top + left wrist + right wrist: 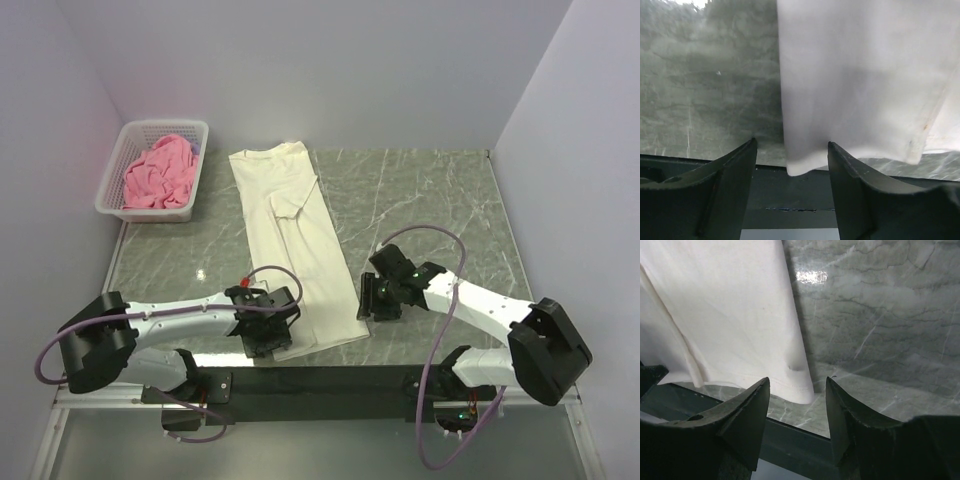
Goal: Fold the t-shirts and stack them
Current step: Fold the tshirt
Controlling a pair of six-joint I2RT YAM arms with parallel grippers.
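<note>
From above, we are looking at a white lattice basket point(165, 124) sitting in the far left corner of the marble worktop point(430, 200), and it is holding the pink t-shirt point(158, 175), bunched into a heap. The cream t-shirt point(295, 250) is lying flat just right of the basket, folded into a long narrow strip. Its long axis is running from the far edge towards the near edge and leaning a little to the right. The neck is pointing to the far edge and the hem is lying at the near edge, beside a dark rail point(320, 380). The left gripper point(272, 340) is sitting at the hem's left corner and the right gripper point(372, 305) just off the strip's right side near the hem.

Through the left wrist camera, we are seeing the left gripper point(791, 145) with its jaws standing apart and gripping nothing. The corner of the cream t-shirt point(860, 85) is hanging in the gap between them, over the worktop point(705, 90) edge and the dark rail point(790, 190).

Through the right wrist camera, we are seeing the right gripper point(798, 382) likewise standing parted and holding nothing. The other hem corner of the cream t-shirt point(725, 310) is lying on the worktop point(880, 315) just beyond the gap, nearer the right finger.
</note>
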